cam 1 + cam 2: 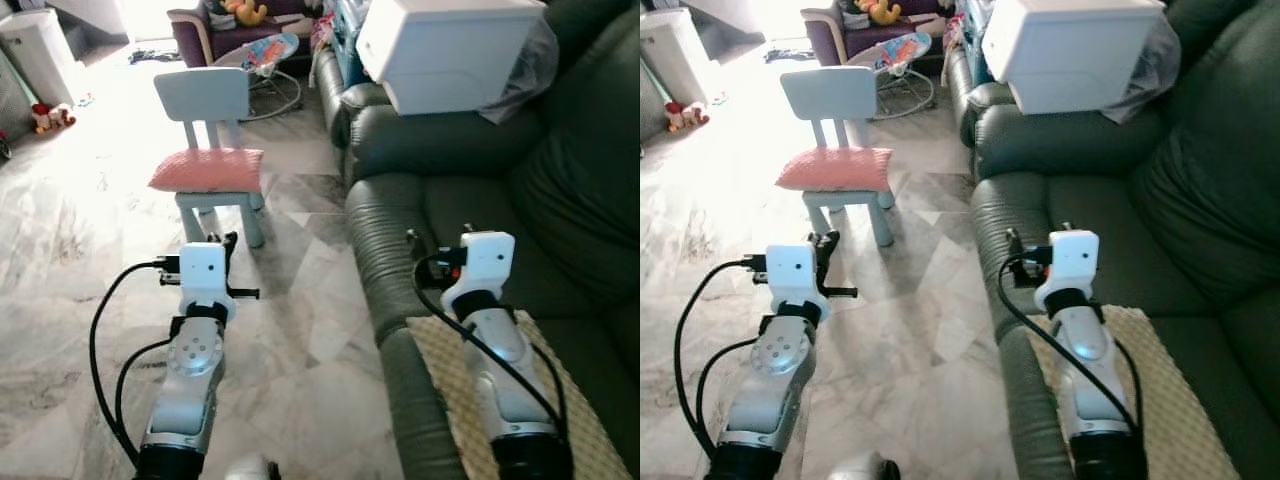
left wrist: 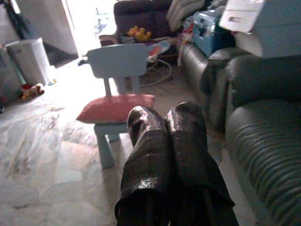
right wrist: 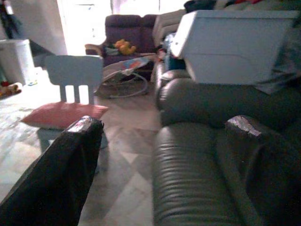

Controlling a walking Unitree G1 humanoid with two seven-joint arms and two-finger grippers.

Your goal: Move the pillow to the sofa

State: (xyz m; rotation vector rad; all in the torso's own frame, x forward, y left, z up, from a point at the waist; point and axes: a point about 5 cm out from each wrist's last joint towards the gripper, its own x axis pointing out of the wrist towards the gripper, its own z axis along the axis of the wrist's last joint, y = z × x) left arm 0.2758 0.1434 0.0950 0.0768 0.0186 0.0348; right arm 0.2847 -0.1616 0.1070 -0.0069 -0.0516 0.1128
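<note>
A pink pillow lies flat on the seat of a small pale-blue child's chair, ahead on the marble floor. To the right stretches the dark green leather sofa. My left gripper is shut with nothing in it; it is held high above the floor, pointing at the chair and well short of the pillow. My right gripper is open, fingers wide apart, hovering over the sofa's front seat edge. From there the pillow is off to the left.
A big white box rests on the sofa's far armrest, with a plastic bag behind it. A woven mat covers the near seat. Beyond the chair are a baby bouncer, a purple armchair and a white bin.
</note>
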